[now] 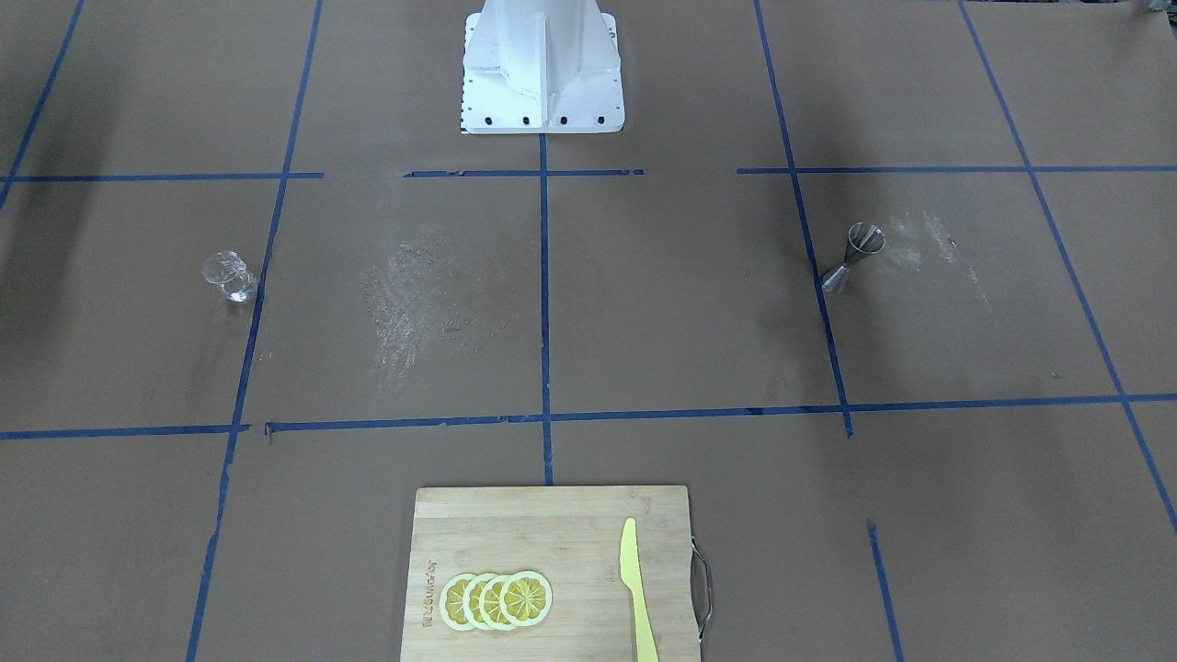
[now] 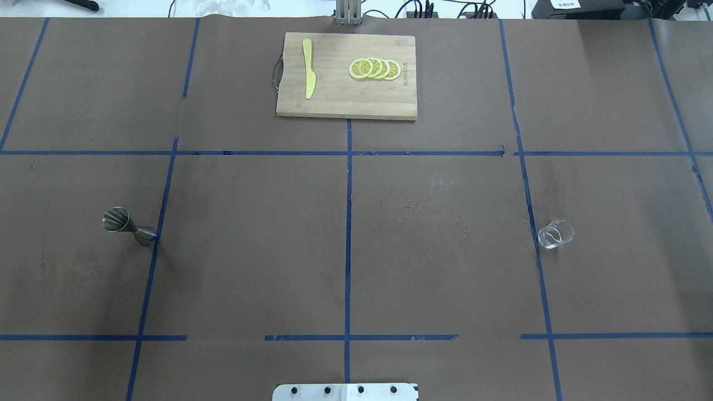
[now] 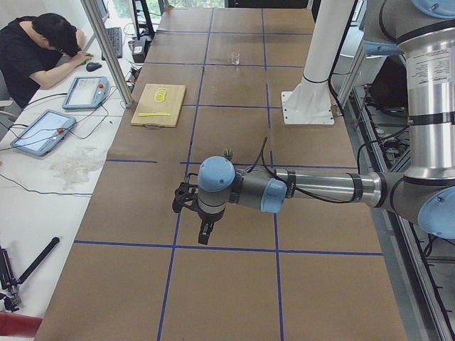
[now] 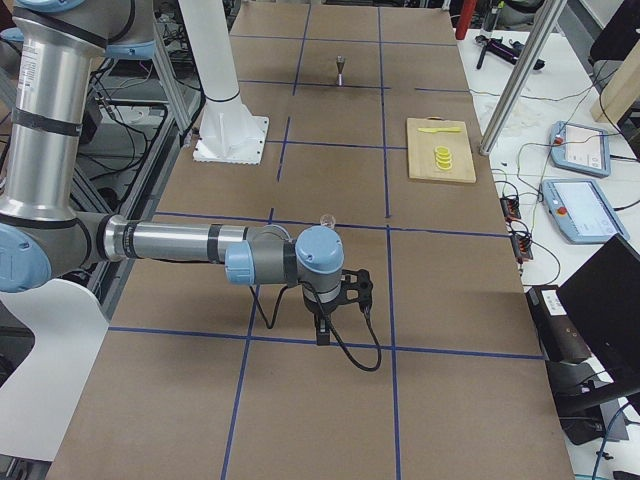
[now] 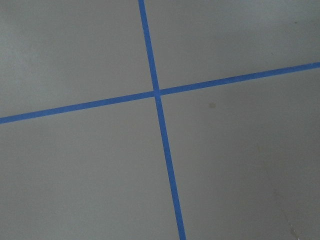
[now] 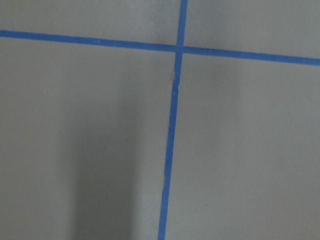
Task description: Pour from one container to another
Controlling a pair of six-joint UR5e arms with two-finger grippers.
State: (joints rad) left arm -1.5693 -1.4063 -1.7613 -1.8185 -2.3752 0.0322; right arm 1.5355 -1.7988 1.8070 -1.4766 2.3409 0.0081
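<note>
A steel jigger (image 1: pixel 855 256) (image 2: pixel 127 225) stands upright on the brown table on my left side. A small clear glass (image 1: pixel 230 276) (image 2: pixel 555 234) stands on my right side. My left gripper (image 3: pixel 205 234) hangs high over the table at the near end of the exterior left view, a little in front of the jigger (image 3: pixel 228 153). My right gripper (image 4: pixel 320 332) hangs the same way in the exterior right view, in front of the glass (image 4: pixel 325 221). I cannot tell whether either is open or shut. Both wrist views show only paper and blue tape.
A wooden cutting board (image 2: pixel 334 100) at the table's far edge carries lemon slices (image 2: pixel 374 68) and a yellow knife (image 2: pixel 308 75). The white robot base (image 1: pixel 541 64) stands at the near middle. A person (image 3: pixel 39 50) sits at a side bench with tablets (image 3: pixel 87 91).
</note>
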